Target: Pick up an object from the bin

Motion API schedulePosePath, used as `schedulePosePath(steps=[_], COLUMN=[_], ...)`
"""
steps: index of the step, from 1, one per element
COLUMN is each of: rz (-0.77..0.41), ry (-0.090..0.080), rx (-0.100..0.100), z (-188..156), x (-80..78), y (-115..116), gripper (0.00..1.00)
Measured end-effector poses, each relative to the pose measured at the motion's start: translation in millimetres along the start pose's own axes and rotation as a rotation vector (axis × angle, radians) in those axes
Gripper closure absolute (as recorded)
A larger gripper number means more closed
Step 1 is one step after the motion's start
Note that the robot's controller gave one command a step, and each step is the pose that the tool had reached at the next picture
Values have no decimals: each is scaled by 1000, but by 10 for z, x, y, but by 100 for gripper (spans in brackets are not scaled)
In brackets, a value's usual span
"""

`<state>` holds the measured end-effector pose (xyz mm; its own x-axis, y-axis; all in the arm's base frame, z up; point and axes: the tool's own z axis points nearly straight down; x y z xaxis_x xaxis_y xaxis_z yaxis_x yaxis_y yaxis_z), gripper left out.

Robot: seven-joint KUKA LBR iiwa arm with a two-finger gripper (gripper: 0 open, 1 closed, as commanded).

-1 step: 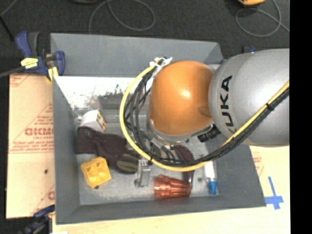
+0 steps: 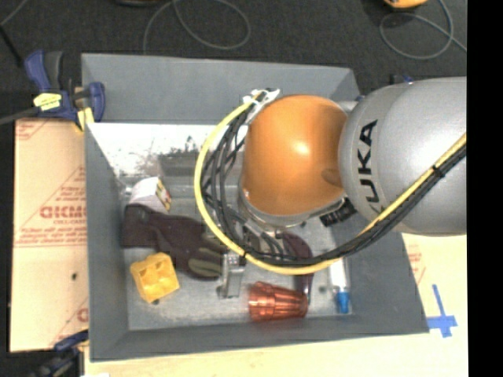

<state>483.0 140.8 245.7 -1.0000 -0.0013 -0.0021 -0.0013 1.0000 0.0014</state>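
Observation:
My gripper (image 2: 229,281) comes down from under the orange cover to the bin's floor, near the front middle. It stands at the right end of a dark brown glove-like cloth (image 2: 165,236), beside an olive-coloured patch (image 2: 204,268) of that cloth. A copper-coloured ribbed cup (image 2: 277,301) lies on its side just right of the gripper. A yellow block (image 2: 154,278) rests to the left, at the front of the bin. Nothing shows between the gripper's parts.
A white roll with a label (image 2: 149,192) lies at the left, behind the cloth. A white marker with a blue cap (image 2: 340,287) lies by the right wall. The arm and its cables cover the bin's middle and right.

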Motion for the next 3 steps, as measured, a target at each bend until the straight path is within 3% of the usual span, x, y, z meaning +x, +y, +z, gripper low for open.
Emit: schedulePosePath(steps=[1, 2, 3], rz=[-1, -90, -59], ry=[0, 1, -6], rx=[0, 2, -2], z=[0, -175, -114], x=[-2, -69, -29], y=[-1, 215, 286], gripper=[0, 0, 0])
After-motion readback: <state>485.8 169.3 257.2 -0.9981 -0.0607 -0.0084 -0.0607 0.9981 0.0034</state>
